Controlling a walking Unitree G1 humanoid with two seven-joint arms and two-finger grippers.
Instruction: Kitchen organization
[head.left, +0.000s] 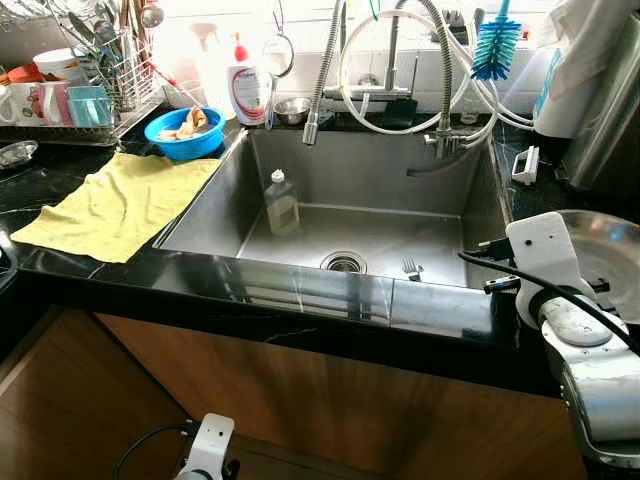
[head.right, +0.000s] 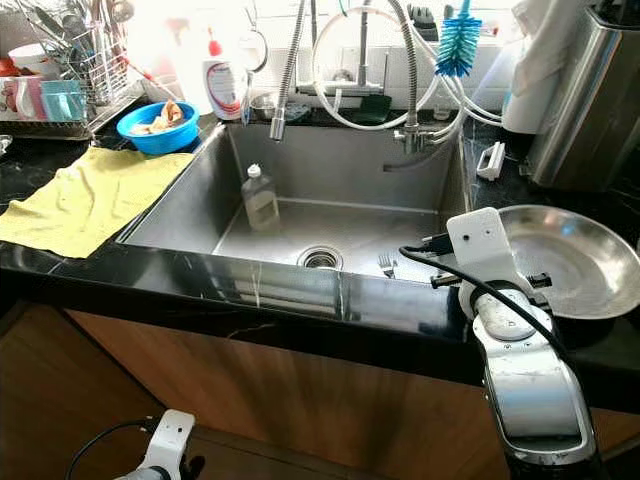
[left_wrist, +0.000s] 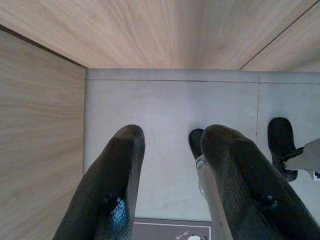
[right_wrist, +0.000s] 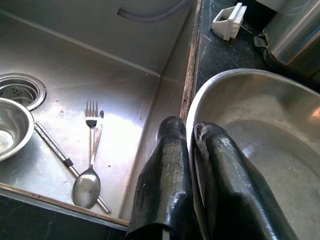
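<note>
A large steel basin (head.right: 572, 258) sits on the black counter to the right of the sink (head.left: 300, 160). My right gripper (right_wrist: 191, 150) is shut on the basin's near-left rim (right_wrist: 200, 95), one finger inside and one outside. From the head, my white right wrist (head.right: 484, 250) hides the fingers. In the sink lie a fork (right_wrist: 91, 114), a spoon (right_wrist: 87, 185), a small steel bowl (right_wrist: 10, 127) and an upright clear bottle (head.left: 281, 202). My left gripper (left_wrist: 172, 150) hangs low by the wooden cabinet, open, with nothing in it.
A yellow cloth (head.left: 120, 205) lies left of the sink, with a blue bowl (head.left: 185, 132) and a dish rack (head.left: 90, 90) behind it. A spring faucet (head.left: 320, 80) hangs over the sink. A white scrubber (head.left: 526, 165) and a steel canister (head.right: 590, 100) stand behind the basin.
</note>
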